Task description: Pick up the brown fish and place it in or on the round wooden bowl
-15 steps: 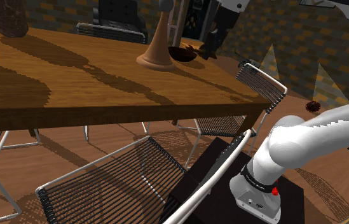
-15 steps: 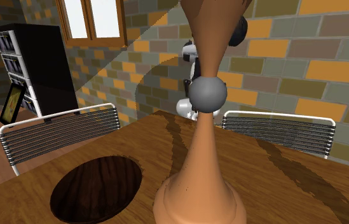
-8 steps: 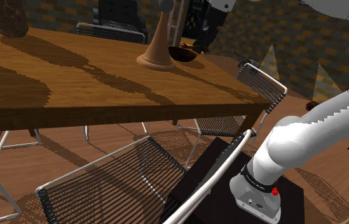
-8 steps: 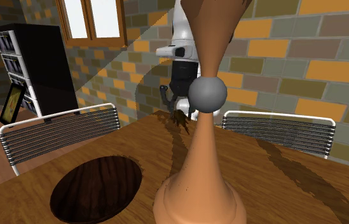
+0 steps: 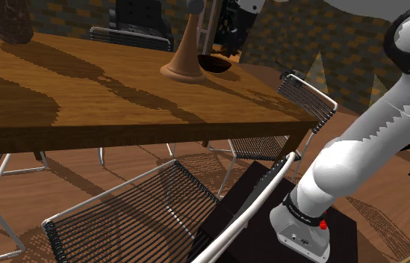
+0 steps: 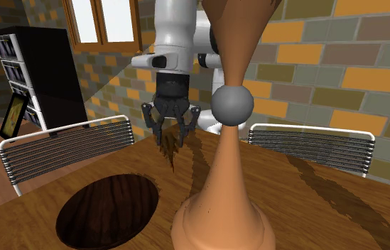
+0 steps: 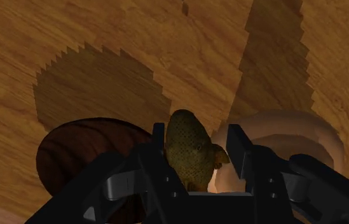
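**Clerk:** Change since last entry?

**Checker:** Arm swung toward the second exterior view's left and nearer that camera. Gripper [image 6: 171, 136], half a second ago partly behind the vase [image 6: 221, 206], now hangs beside it, above the table [image 6: 314, 206]. Bowl and vase: unmoved.

**Clerk:** Item, fish?

**Checker:** Fish [image 7: 189, 153]: brown, speckled. Location: in the gripper, off the table. Jaws pinch it, one finger on each flank. Long axis runs along the fingers, blunt end out past the tips, pointing down at the table.

**Clerk:** Item, bowl?

**Checker:** Bowl [image 6: 108, 209]: round, dark wood, nothing in it. Stands on the table just beside the vase's foot.

**Clerk:** Bearing, fish to bowl?

**Checker:** Wrist view: bowl [image 7: 77, 153] lies below the fish and off to one side, with the vase's foot to the other. The fish hangs roughly over the bowl's near rim, not its middle. Second exterior view: bowl sits lower, further left and closer to the camera than the gripper.

**Clerk:** Move required?

**Checker:** Judged: shift sideways away from the vase until the fish is over the bowl's middle, lower, then part the jaws. Hazard: vase close by on the far side
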### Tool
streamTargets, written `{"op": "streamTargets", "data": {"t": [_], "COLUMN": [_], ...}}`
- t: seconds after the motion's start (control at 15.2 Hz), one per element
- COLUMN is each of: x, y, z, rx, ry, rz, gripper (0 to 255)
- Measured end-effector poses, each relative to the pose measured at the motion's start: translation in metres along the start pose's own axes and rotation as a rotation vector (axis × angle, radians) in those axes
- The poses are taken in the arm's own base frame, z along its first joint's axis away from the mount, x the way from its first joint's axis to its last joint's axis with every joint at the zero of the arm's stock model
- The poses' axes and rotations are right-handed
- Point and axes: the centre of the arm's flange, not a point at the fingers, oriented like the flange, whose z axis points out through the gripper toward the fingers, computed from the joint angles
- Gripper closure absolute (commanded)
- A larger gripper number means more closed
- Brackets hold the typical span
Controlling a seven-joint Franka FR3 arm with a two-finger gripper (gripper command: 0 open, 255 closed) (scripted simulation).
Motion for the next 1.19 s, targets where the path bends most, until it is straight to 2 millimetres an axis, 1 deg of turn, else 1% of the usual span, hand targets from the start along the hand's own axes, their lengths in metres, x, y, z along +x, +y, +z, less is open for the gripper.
{"op": "streamTargets", "data": {"t": [0.07,0.26,0.4,0.53,0.66,0.79,1.19], "x": [0.009,0.037,0.048,0.067,0.086,0.092,0.090], "y": [0.009,0.040,0.059,0.078,0.103,0.109,0.108], "z": [0.000,0.007,0.010,0.015,0.019,0.031,0.060], "rx": [0.000,0.000,-0.001,-0.001,-0.001,-0.001,-0.001], "ry": [0.000,0.000,0.000,0.000,0.000,-0.001,0.000], "rz": [0.000,0.000,0.001,0.001,0.001,0.000,-0.001], "gripper": [255,255,255,255,255,255,255]}}
